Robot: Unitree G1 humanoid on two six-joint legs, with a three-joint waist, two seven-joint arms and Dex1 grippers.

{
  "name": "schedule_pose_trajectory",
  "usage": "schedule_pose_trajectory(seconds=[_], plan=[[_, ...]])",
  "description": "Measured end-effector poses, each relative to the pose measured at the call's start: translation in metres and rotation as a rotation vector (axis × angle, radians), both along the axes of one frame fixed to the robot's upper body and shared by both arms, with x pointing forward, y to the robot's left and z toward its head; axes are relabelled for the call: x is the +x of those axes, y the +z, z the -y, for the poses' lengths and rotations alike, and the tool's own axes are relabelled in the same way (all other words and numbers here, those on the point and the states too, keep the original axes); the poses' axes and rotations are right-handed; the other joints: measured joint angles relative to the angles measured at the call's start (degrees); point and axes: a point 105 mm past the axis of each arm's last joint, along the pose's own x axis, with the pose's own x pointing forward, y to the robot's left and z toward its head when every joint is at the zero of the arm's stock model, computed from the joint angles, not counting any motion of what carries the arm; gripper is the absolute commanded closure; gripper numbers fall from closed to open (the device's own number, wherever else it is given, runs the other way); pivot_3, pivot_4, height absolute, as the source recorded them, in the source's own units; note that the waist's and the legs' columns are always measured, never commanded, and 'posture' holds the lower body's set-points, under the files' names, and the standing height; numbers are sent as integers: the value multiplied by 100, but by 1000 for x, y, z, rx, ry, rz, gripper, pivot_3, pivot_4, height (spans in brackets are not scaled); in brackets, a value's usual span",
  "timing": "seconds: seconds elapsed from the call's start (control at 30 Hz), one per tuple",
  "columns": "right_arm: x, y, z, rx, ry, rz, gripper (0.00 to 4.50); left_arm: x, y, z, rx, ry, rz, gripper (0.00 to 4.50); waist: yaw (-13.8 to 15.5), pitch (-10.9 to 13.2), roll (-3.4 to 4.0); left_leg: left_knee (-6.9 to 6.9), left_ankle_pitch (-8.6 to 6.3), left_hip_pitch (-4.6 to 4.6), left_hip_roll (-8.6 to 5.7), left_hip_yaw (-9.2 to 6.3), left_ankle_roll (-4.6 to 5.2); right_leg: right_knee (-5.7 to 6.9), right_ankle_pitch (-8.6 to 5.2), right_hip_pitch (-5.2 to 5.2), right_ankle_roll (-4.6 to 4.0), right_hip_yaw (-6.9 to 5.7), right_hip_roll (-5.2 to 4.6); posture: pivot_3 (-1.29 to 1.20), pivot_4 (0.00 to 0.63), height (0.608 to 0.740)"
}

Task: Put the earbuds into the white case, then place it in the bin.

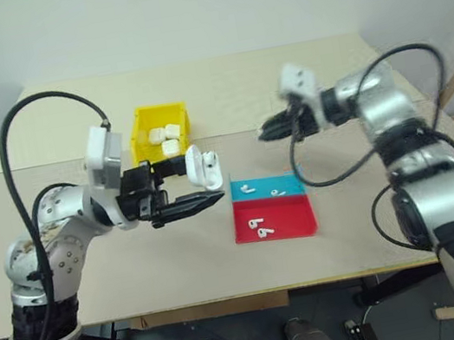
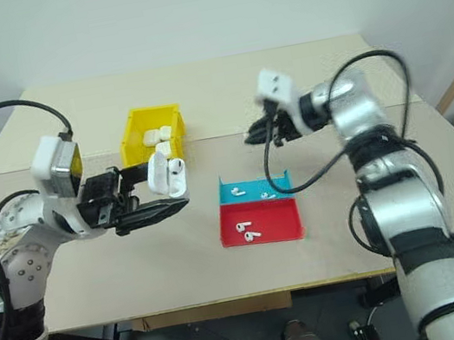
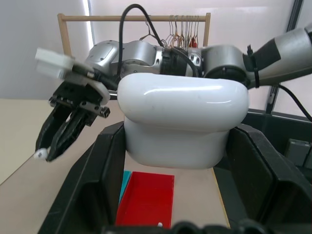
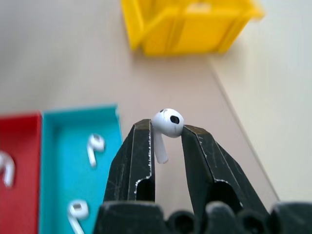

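The left claw (image 1: 185, 191) is up over the surface (image 1: 95, 272), clamped tight on the white case (image 1: 202, 167), and that case sits with its flip lid open, right between the two black fingers. In the left wrist view the case (image 3: 183, 119) sits squarely between the black finger walls on either side.

Across from it, the right claw (image 1: 266, 130) hangs in the air above the surface, pointing toward the left claw, well apart from the case. And look at the tips: the right wrist view has one earbud (image 4: 165, 127) pinched between the two black fingertips (image 4: 139, 146), rounded head poking up just past the tips, short stem tucked down into the narrow gap. So the right claw is closed on that earbud.

Below and between the two claws, the blue tray (image 1: 267, 187) and the red tray (image 1: 274, 217) lie touching each other on the surface. Two earbuds rest in the blue one, two in the red.

Farther back, the yellow bin (image 1: 161, 130) stands behind the left claw, with several white cases lying inside it. The held case sits just in front of the bin's near right corner, lifted clear of the surface.
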Motion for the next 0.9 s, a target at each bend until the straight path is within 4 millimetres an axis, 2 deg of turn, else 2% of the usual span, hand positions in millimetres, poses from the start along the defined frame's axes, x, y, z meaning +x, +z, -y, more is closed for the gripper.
schedule_pose_trajectory(seconds=[0.13,0.23,0.33,0.43,0.57,0.67,0.9], plan=[[-37,3,6,318,-37,-56,3850,0,4,4,-15,-29,-25,1681,34,6,11,5,0,-3,-2,2,0,7,0,-6,1,4,0,0,150,740],[-71,26,6,471,-14,-40,3850,-1,7,7,-21,-51,-54,1681,25,10,18,2,0,0,-1,3,0,7,0,-6,2,6,2,0,150,740],[-112,54,1,595,97,-18,3850,-1,9,8,-8,-56,-73,1681,16,10,17,3,0,2,-1,1,0,3,0,-1,3,4,2,0,150,740],[-141,66,-8,653,196,-24,3850,-2,9,8,1,-56,-90,1681,7,10,17,3,0,4,-1,3,0,2,-1,2,4,6,2,0,150,740],[-159,68,-29,618,231,-11,3850,-4,9,12,9,-71,-93,1681,3,10,17,3,0,3,-1,3,1,2,-2,0,5,5,3,0,150,740],[-162,59,-48,576,234,-39,3850,-5,10,17,11,-92,-87,1681,-2,10,17,3,0,0,-1,3,1,0,-2,-1,5,5,2,0,150,740],[-160,49,-56,541,222,-64,3850,-5,6,20,27,-99,-89,1681,17,10,17,3,0,-5,-1,3,1,-5,-2,-3,5,5,1,0,150,740]])
